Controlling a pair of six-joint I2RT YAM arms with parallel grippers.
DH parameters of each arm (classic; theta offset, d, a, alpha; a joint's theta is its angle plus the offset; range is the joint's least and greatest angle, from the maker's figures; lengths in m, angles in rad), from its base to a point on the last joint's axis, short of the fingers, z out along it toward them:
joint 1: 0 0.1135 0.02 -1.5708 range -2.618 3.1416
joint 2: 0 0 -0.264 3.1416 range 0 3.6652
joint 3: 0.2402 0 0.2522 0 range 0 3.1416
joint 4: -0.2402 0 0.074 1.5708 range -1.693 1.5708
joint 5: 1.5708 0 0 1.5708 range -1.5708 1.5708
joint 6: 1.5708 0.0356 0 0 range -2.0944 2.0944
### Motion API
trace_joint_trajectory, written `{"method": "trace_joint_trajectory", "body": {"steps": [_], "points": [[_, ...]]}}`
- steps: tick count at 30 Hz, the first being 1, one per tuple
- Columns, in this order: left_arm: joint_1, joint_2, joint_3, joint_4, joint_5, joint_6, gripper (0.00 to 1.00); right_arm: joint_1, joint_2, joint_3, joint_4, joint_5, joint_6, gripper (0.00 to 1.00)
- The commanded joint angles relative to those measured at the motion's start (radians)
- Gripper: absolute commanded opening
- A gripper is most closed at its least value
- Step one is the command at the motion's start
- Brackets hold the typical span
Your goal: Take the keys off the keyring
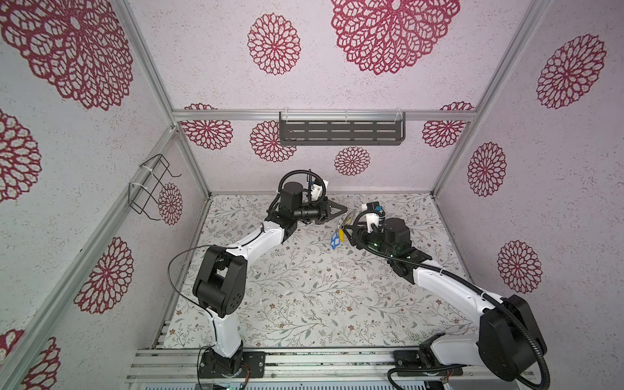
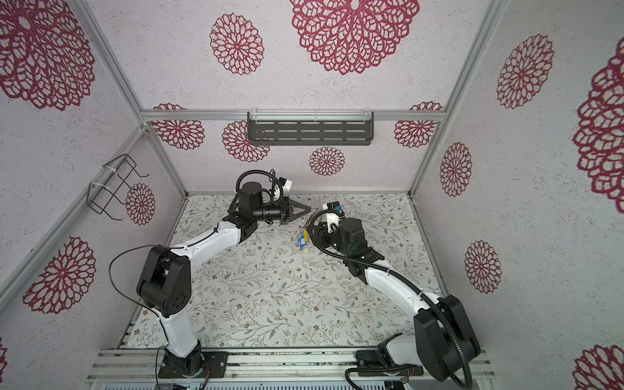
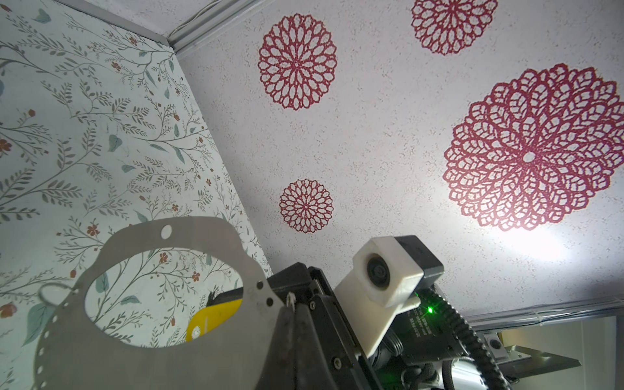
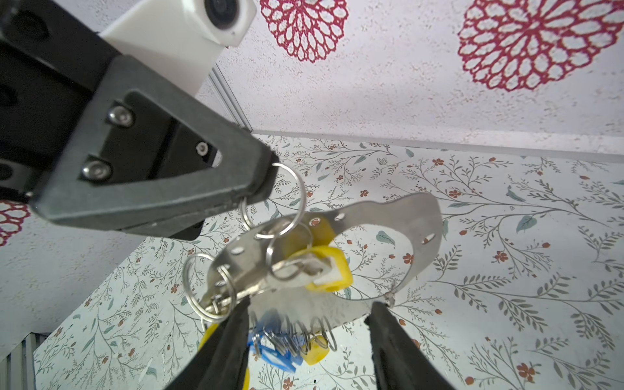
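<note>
1. Floral paper covers the table (image 1: 304, 297), and red rosettes dot the pale walls around it.
2. Two holders are fixed to the walls. A dark slotted shelf (image 1: 341, 132) hangs from the back rail on white ties. A black wire rack (image 1: 150, 184) is tied to the left rail in the same way. The wallpaper shows through the slots and the wires.
3. The holder that counts is the keyring (image 4: 405, 216), a flat grey metal band around a big hole. It is tilted and up in the air over the far middle of the table, between the two grippers.
4. Wire loops (image 4: 206, 287) are strung through small holes in its band, and the keys (image 4: 329, 270) hang from them.
   - One yellow key sits right against the band.
   - A blue key (image 4: 277, 354) and another yellow key (image 4: 315, 351) hang under the lower edge.
   - In both top views the bunch dangles below the ring (image 1: 335, 240) (image 2: 301, 240).
   - The left wrist camera catches a yellow key (image 3: 212, 320) through the big hole.
5. The left gripper (image 4: 261, 182) is clamped tight, with no gap between its fingers. It pinches a big loop (image 4: 300, 189) that runs down to the keyring's band.
6. The right gripper (image 4: 310, 302) has its fingers (image 4: 229, 344) spread apart, one on each side of the keyring's lower edge. I can't tell from here whether either pad touches the metal.
</note>
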Motion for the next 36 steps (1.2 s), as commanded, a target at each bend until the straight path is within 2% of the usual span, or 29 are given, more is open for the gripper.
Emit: {"method": "trace_joint_trajectory", "body": {"steps": [1,6,11,16,19,23,27,29,31,36], "points": [[-0.001,0.000,0.011,0.027,0.020,0.012,0.00,0.006,0.009,0.054,0.036,0.017,-0.029,0.59],[-0.001,-0.008,-0.009,0.026,0.025,0.011,0.00,0.002,0.066,0.116,0.039,0.045,-0.065,0.59],[-0.001,-0.029,-0.025,0.016,0.026,0.020,0.00,-0.006,0.109,0.152,0.045,0.091,-0.084,0.51],[0.000,-0.033,-0.034,0.012,0.023,0.024,0.00,-0.008,0.113,0.163,0.036,0.150,-0.113,0.38],[0.001,-0.030,-0.032,0.012,0.024,0.024,0.00,-0.010,0.096,0.153,0.026,0.180,-0.132,0.23],[0.003,-0.023,-0.024,0.013,0.027,0.022,0.00,-0.010,0.056,0.126,0.009,0.196,-0.135,0.15],[0.003,-0.017,-0.017,0.018,0.027,0.021,0.00,-0.012,0.005,0.074,-0.032,0.200,-0.136,0.19],[0.004,-0.012,-0.015,0.022,0.030,0.019,0.00,-0.015,-0.023,0.039,-0.050,0.181,-0.136,0.35],[0.004,-0.007,-0.014,0.029,0.034,0.015,0.00,-0.015,-0.048,0.008,-0.054,0.161,-0.134,0.45],[0.003,0.009,-0.008,0.058,0.038,-0.008,0.00,-0.014,-0.075,-0.019,-0.040,0.127,-0.120,0.51]]}}
